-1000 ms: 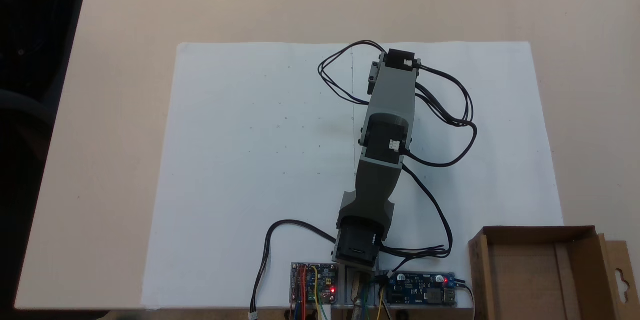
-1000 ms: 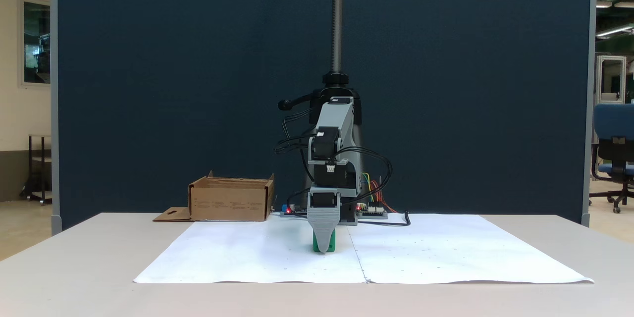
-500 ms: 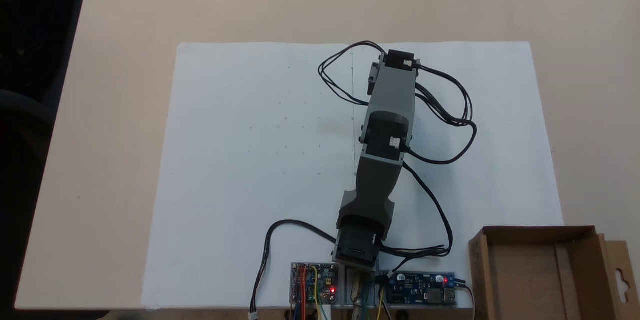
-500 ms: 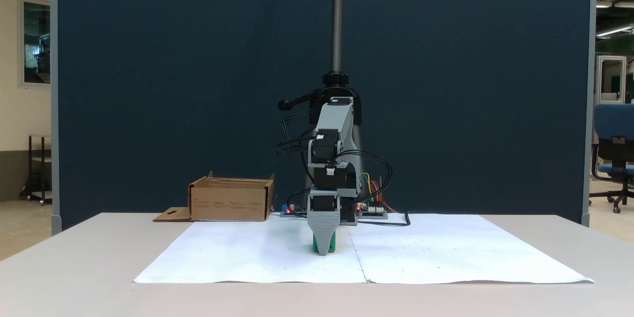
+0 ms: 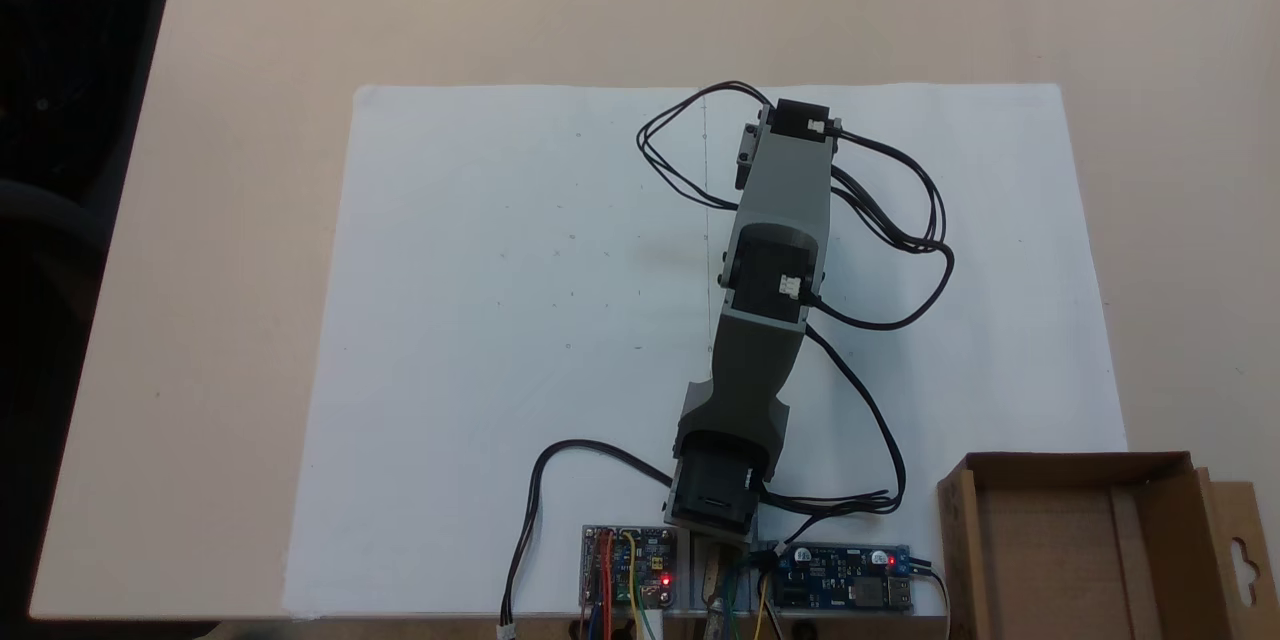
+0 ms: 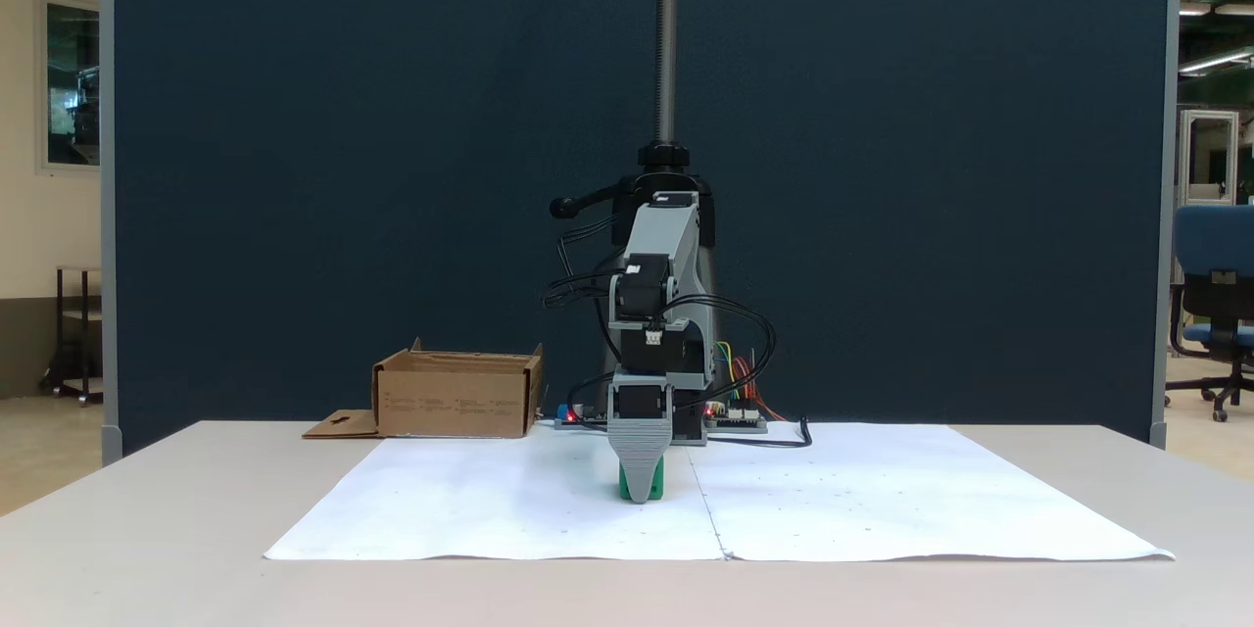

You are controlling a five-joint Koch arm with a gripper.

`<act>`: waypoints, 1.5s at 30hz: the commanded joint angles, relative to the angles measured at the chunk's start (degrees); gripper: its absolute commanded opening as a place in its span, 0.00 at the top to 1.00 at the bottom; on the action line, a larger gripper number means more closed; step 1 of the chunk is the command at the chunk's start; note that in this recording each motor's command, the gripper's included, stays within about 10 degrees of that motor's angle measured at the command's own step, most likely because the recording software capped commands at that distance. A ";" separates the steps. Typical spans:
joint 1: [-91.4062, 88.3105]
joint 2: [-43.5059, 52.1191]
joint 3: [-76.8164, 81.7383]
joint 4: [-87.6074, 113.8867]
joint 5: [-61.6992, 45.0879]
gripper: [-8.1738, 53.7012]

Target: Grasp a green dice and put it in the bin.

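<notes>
The green dice (image 6: pixel 657 483) sits on the white paper (image 6: pixel 490 500) near its middle seam. My gripper (image 6: pixel 641 492) points straight down right in front of it, tip at paper level. Its grey front jaw covers most of the cube, and green shows on both sides of that jaw. The other jaw is hidden behind, so the opening cannot be judged. Seen from above, the arm (image 5: pixel 775 250) covers both gripper and dice. The bin (image 5: pixel 1040 560) is a brown cardboard box at the lower right corner by the arm's base. It stands at the back left (image 6: pixel 456 402) when seen from the front.
Two circuit boards (image 5: pixel 628 565) (image 5: pixel 840 580) with lit red LEDs flank the arm's base. Black cables (image 5: pixel 900 220) loop off the arm over the paper (image 5: pixel 500 320). A camera pole (image 6: pixel 667 39) rises behind the base, in front of a dark blue partition (image 6: pixel 294 167).
The arm has hardly moved. The dice and the bin have not moved.
</notes>
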 commanded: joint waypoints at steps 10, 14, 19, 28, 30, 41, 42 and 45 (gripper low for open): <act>1.49 1.05 -2.37 -4.22 -3.96 0.40; 1.58 0.97 -2.02 -4.13 -3.96 0.40; 1.76 0.97 -1.67 -4.31 -3.96 0.56; 4.13 6.15 -1.85 -7.21 -0.97 0.67; 6.24 10.02 -2.20 -8.79 2.72 0.67; 25.93 24.87 -12.92 -9.58 18.02 0.67; 27.69 24.87 -13.45 -9.67 18.02 0.67; 36.91 24.87 -16.88 -9.93 17.93 0.67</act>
